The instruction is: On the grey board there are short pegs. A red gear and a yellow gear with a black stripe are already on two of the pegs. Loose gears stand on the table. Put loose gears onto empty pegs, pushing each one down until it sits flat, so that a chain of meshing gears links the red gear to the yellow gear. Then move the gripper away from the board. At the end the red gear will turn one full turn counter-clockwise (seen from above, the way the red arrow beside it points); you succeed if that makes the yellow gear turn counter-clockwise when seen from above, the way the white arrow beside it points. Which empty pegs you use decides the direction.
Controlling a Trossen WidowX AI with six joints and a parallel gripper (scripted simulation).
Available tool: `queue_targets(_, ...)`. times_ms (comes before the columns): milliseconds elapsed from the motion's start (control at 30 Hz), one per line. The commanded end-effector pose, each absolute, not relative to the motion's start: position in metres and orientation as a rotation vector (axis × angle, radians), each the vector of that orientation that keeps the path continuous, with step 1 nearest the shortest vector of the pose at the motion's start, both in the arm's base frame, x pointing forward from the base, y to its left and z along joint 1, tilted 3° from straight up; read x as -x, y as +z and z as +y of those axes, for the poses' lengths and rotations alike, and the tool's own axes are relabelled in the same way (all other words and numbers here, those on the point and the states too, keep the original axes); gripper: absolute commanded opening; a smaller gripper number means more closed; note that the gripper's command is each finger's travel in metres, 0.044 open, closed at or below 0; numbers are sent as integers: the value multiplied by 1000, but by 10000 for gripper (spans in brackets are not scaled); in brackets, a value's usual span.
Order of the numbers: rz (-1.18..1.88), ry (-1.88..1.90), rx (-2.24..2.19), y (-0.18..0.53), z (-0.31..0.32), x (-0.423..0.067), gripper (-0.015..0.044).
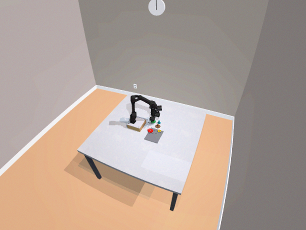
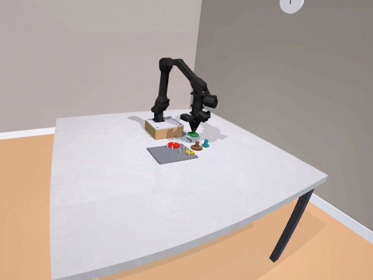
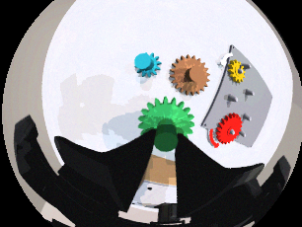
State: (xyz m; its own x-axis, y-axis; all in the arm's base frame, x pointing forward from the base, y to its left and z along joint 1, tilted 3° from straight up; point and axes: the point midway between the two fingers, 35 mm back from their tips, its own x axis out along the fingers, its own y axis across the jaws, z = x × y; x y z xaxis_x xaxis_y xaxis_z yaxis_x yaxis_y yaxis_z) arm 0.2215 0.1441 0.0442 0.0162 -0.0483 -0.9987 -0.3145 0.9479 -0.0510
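My gripper (image 1: pixel 152 120) (image 2: pixel 194 130) (image 3: pixel 166 134) is shut on the knob of the green gear (image 1: pixel 153 122) (image 2: pixel 193 134) (image 3: pixel 167 114). The gear hangs roughly level, a little above the table. The brown gear (image 1: pixel 157 126) (image 2: pixel 196 148) (image 3: pixel 184 74) and the small teal gear (image 1: pixel 159 122) (image 2: pixel 206 144) (image 3: pixel 143 62) stand on the table, knobs up. The grey board (image 1: pixel 153 138) (image 2: pixel 164 155) (image 3: pixel 261 101) carries the red gear (image 1: pixel 150 130) (image 2: pixel 174 145) (image 3: pixel 227 129), the yellow gear (image 1: pixel 159 131) (image 2: pixel 191 151) (image 3: pixel 235 71) and several empty pegs.
The arm's wooden base box (image 1: pixel 134 127) (image 2: pixel 167 133) (image 3: pixel 160 171) is close behind the held gear. The brown gear is between the teal gear and the board. A red arrow (image 3: pixel 212 138) lies beside the red gear, a white arrow (image 3: pixel 226 58) beside the yellow one.
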Motion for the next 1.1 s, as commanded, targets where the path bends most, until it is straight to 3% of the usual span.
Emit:
queue_targets(0,1528,215,283,59,148,-225,0)
queue_targets(1067,1525,218,287,137,149,-213,0)
